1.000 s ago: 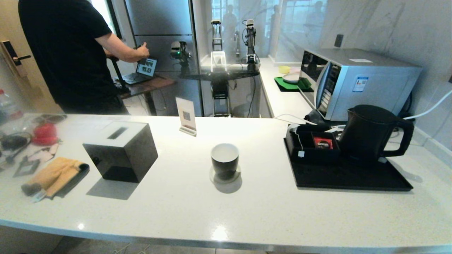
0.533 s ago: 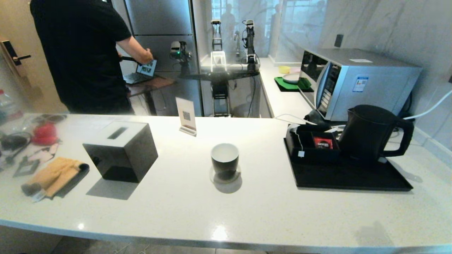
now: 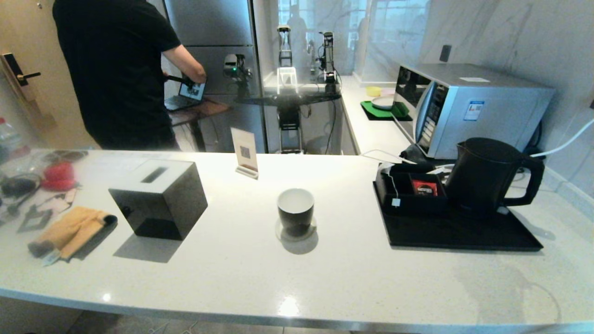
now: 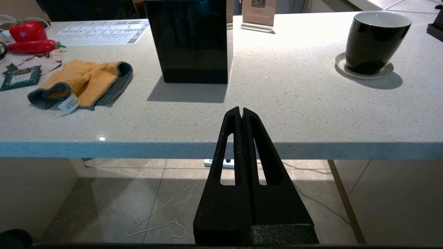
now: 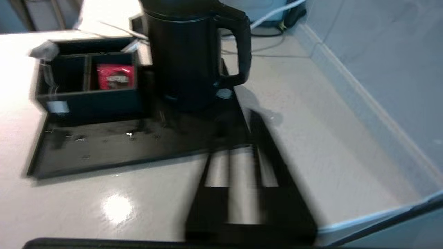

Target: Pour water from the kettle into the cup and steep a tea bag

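Note:
The black cup (image 3: 295, 211) stands on a pale coaster at mid-counter, its inside white; no water shows. On the black tray (image 3: 464, 234) at the right stands the kettle (image 3: 482, 176), handle towards the right wall. The tea bag (image 5: 43, 52) rests on the corner of the tray's black organiser, and its white tag (image 3: 396, 202) hangs down the organiser's front. Neither gripper shows in the head view. My right gripper (image 5: 238, 138) is open and empty, high over the counter before the tray, short of the kettle (image 5: 183, 58). My left gripper (image 4: 241, 112) is shut and empty at the counter's front edge, far from the cup (image 4: 375, 41).
A black cube box (image 3: 160, 199) with a slot stands left of the cup, an orange cloth (image 3: 69, 229) farther left. A red packet (image 3: 424, 188) sits in the organiser. A microwave (image 3: 468, 106) and the wall close the right side. A person (image 3: 116, 69) stands behind the counter.
A shadow has appeared and grown on the counter's front right as the right arm comes in. The person behind has shifted to the right. Cup, kettle and tea bag have not moved.

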